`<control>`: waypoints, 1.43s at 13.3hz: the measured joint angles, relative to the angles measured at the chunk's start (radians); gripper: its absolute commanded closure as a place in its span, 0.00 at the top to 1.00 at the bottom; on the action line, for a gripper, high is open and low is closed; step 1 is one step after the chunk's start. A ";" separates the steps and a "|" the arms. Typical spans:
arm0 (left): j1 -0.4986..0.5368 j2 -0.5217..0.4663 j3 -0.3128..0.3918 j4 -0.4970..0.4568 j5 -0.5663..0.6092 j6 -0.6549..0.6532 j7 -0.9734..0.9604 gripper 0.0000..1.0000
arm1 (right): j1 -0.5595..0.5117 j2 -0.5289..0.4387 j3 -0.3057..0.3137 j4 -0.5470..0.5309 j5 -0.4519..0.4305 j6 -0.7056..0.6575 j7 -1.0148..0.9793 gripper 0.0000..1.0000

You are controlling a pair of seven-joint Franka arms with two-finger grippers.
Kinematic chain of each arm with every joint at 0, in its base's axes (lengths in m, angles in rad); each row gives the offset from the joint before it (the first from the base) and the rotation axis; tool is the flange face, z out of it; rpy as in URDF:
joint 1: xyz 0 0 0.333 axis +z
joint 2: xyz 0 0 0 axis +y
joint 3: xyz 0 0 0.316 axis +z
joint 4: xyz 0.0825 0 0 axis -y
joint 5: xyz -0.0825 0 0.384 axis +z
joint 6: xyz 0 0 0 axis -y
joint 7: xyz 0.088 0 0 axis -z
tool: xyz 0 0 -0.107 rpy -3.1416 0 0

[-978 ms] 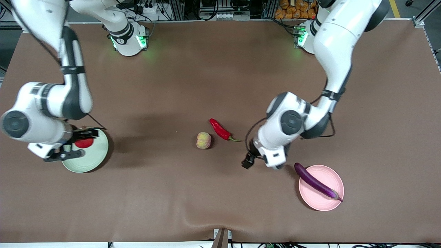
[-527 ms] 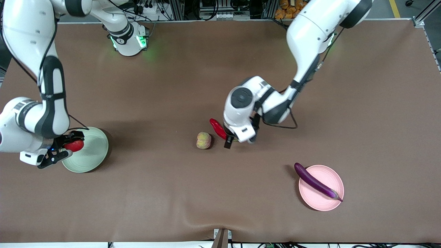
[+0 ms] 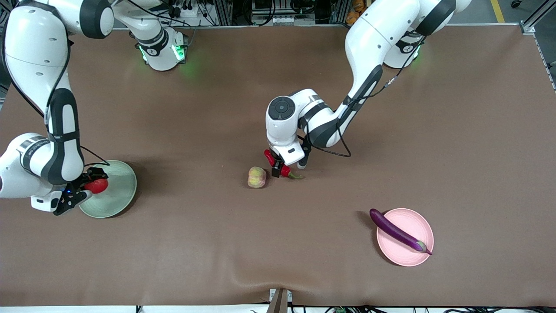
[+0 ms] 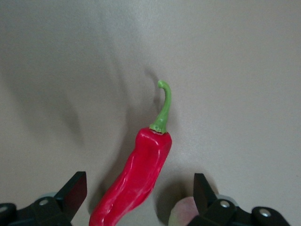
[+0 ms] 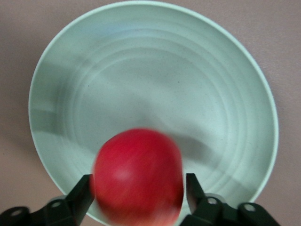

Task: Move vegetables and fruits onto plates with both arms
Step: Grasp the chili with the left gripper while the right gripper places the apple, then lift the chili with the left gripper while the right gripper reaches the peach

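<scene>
Tool of left arm [image 3: 278, 168] spread wide, low over chili pepper [image 4: 136, 183] on desk [image 3: 217, 243], peach [image 3: 256, 177] just beside. Chili looks light, glossy, slippery: pinch thick mid-body, not stem. Right tool [image 5: 136, 188] over green plate [image 5: 155, 56], pomegranate [image 5: 136, 174] at it; cannot tell if gripped or let go.

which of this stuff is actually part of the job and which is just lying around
Job: red chili under the open left gripper; peach beside it; red fruit at the right gripper, over the green plate; eggplant across the pink plate.
Just there: brown table cover; cables by the arms' bases.
</scene>
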 measured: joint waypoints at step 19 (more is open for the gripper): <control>0.021 0.053 0.006 0.015 0.228 0.070 0.008 0.00 | 0.238 -0.025 0.102 0.178 0.158 -0.265 0.706 1.00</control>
